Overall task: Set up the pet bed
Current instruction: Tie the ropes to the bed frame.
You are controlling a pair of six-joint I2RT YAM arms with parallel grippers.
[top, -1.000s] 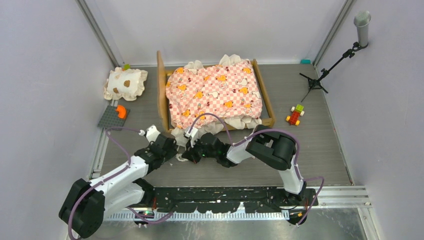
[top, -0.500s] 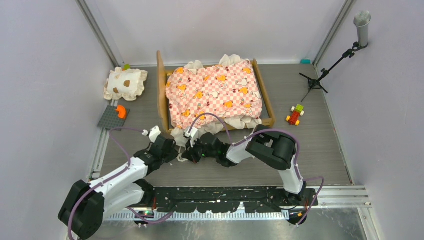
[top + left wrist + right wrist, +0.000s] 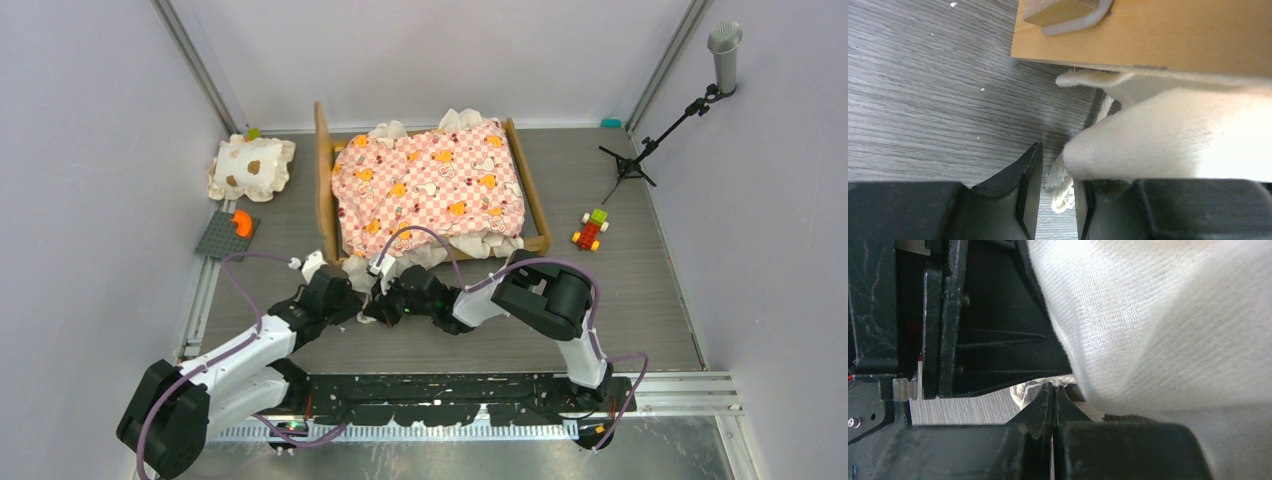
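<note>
The left gripper's (image 3: 1057, 172) fingers (image 3: 1025, 175) are standing a narrow gap apart. A frayed cord by the bed's cream ruffle (image 3: 1168, 135) is lying in that gap. I cannot tell whether the fingers are pressing on it. A fold of the ruffle is draping over the right-hand finger and hiding its tip. Just above, the bed's wooden frame (image 3: 1158, 35) is crossing the left wrist view, with the ruffle spilling out under it onto the table (image 3: 923, 90).

The right gripper's (image 3: 1053, 390) fingers (image 3: 1040, 412) are pressing together, tip to tip. The tips are meeting right at the ruffle's edge, and I cannot tell whether any cloth is caught between them. The ruffle is filling the upper right of the right wrist view. The black body of the left gripper is sitting just beyond the tips, very close.

From above, both grippers are crowding together at the bed's (image 3: 430, 185) near left corner, facing each other over the overhanging ruffle. The bed is sitting at the middle of the table toward the back wall, its headboard on the left and its pink checkered mattress lying in the frame.

A spotted pillow (image 3: 252, 167) is lying well left of the bed, and a grey plate (image 3: 222, 238) with an orange piece is lying just nearer than it. A brick toy (image 3: 591, 231) is sitting to the right of the bed. A microphone stand (image 3: 680, 108) is standing in the far right corner.
</note>
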